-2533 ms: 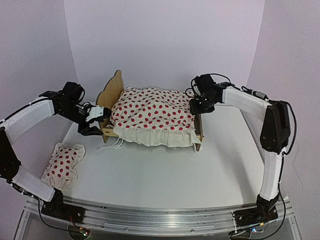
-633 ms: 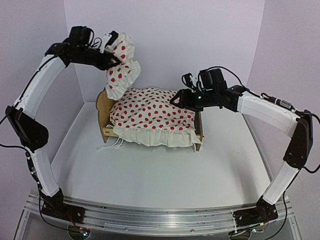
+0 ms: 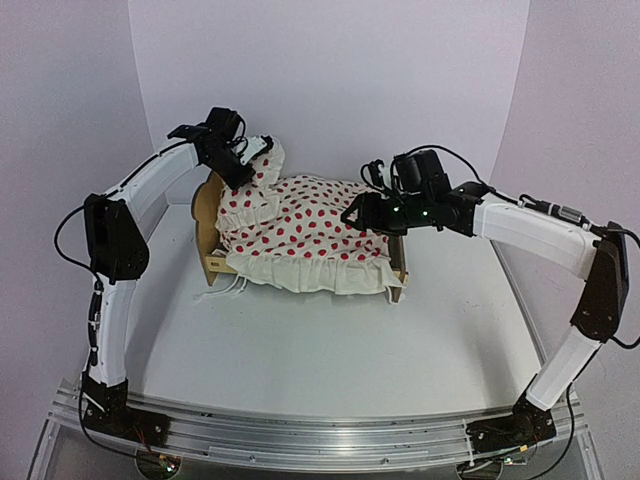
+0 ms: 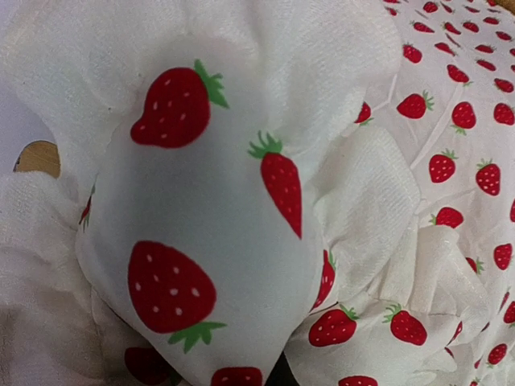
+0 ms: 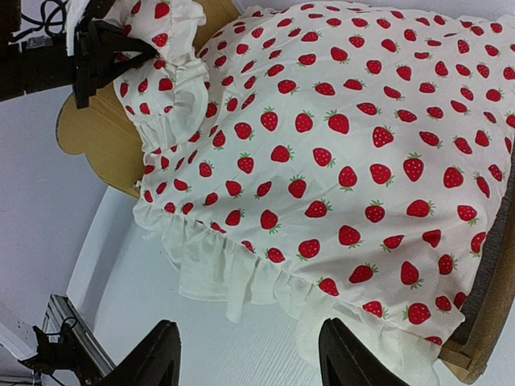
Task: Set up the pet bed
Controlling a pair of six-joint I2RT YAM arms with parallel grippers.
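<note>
My left gripper (image 3: 243,158), clamped on the small strawberry pillow (image 3: 262,178), hangs at the headboard end of the pet bed (image 3: 204,222), whose long axis runs left to right across the table (image 3: 300,340); my right gripper (image 3: 352,216) hovers released over the foot end.

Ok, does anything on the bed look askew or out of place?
The pillow is not lying flat: it is bunched up in the shut left gripper at the head end of the bed. The cover's ruffle spills over the near side. Nothing looks damaged.
</note>
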